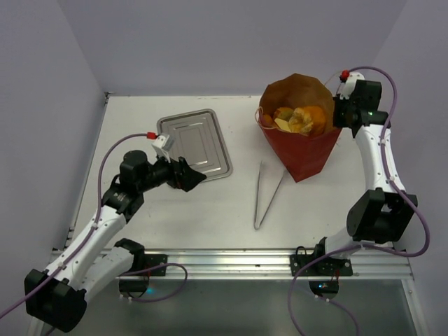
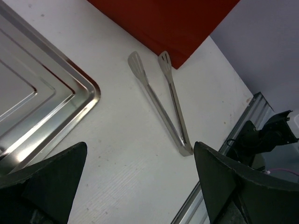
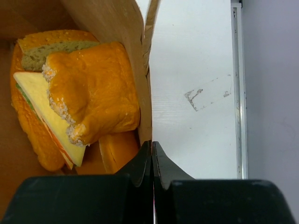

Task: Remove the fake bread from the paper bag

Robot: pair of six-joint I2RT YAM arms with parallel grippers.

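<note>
Top external view first: the paper bag (image 1: 302, 150) stands at the far right of the white surface (image 1: 315, 210), red outside, brown inside, mouth open and tipped a bit toward the camera. The fake bread (image 1: 302, 119) is all inside it, a packed pile of orange and yellow pieces.

The right gripper (image 1: 341, 112) is up at the bag's right rim. On the right wrist view its fingers (image 3: 140, 163) are pressed together with the bag's kraft wall (image 3: 126, 28) pinched between them, so it's got the paper, not the bread. Just inside that wall a chunky orange bun (image 3: 93, 88) sits on top, leaning on the wall. A pale yellow wedge (image 3: 42, 107) lies under it, with more orange pieces wedged around them. It's pretty crammed in there.

The left gripper (image 1: 192, 175) hangs well apart from the bag, at the near right corner of a silver metal tray (image 1: 189, 140). Its fingers (image 2: 51, 182) are spread wide with nothing between them but bare surface.

Between the tray and the bag lies a pair of metal tongs (image 1: 260, 213), hinge toward the arms. From the left wrist view, the two flat tips of the tongs (image 2: 157, 100) end up just beside the bag's red base (image 2: 168, 23). I can't tell if they touch it.
</note>
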